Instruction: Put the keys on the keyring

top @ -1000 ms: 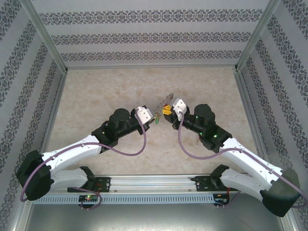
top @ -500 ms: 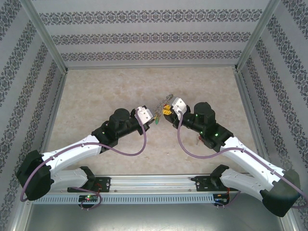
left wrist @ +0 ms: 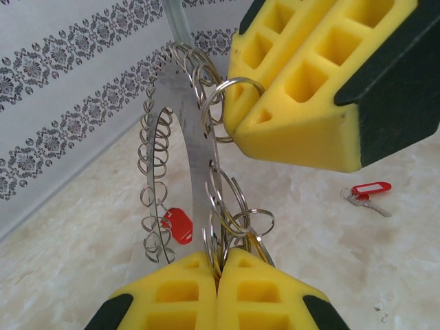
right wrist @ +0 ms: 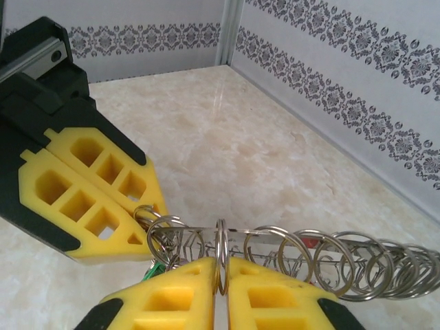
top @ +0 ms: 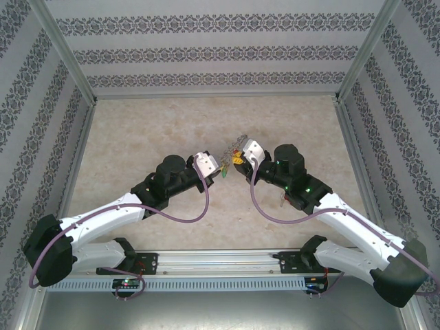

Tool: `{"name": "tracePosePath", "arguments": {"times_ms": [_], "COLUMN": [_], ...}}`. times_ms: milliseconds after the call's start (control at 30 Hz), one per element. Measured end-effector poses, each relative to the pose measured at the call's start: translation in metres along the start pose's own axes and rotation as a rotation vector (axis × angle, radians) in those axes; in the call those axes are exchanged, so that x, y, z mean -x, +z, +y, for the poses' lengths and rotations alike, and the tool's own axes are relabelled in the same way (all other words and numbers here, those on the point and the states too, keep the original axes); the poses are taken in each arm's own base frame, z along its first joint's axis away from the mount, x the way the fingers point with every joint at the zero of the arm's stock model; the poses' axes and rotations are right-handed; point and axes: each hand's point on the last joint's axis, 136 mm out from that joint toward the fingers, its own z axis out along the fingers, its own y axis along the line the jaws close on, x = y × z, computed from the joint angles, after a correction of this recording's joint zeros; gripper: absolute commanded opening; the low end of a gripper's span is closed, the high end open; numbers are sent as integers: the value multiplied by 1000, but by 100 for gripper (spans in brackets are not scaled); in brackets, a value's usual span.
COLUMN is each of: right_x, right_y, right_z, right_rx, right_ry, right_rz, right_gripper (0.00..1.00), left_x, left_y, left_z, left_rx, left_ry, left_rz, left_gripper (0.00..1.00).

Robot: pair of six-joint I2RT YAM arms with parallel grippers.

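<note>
In the left wrist view, my left gripper (left wrist: 218,261) has its yellow, cellular foam pads pressed together on the lower edge of the keyring (left wrist: 184,130). The keyring is a flat grey metal hoop, held upright between both arms and fringed with thin silvery wire links. Just beyond, the right gripper (left wrist: 235,127) pinches one round link at the hoop's upper rim between matching pads. A glossy red tag (left wrist: 177,225) shows behind the hoop; I cannot tell whether it hangs. Farther off, a red-tagged key (left wrist: 368,194) lies flat on the mottled beige table (left wrist: 82,227).
</note>
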Motion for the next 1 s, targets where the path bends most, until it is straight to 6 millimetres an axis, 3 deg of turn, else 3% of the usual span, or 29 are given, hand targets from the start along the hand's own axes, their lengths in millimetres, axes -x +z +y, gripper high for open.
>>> {"name": "tracePosePath", "arguments": {"times_ms": [67,167,267,833,1000], "right_x": [0,2,2,3,7], "right_y": [-1,-1,-1,2,0], "right_z": [0,0,1,-8,-6], "right_rx": [1,-1,0,-6,45], "right_ry": [-7,-19,-19,23,35], "right_rz": [6,7,7,-148,-198], "right_gripper": [5,6,0,0,0], "left_x": [0,-1,-2,2,5], "left_y": [0,0,0,-2,-3], "left_z": [0,0,-1,-2,-7], "left_rx": [-1,-1,-2,-12,-43], "left_ry": [0,0,-1,-48,-73], "left_rz": [2,3,6,-4,-18], "left_gripper": [0,0,0,0,10]}}
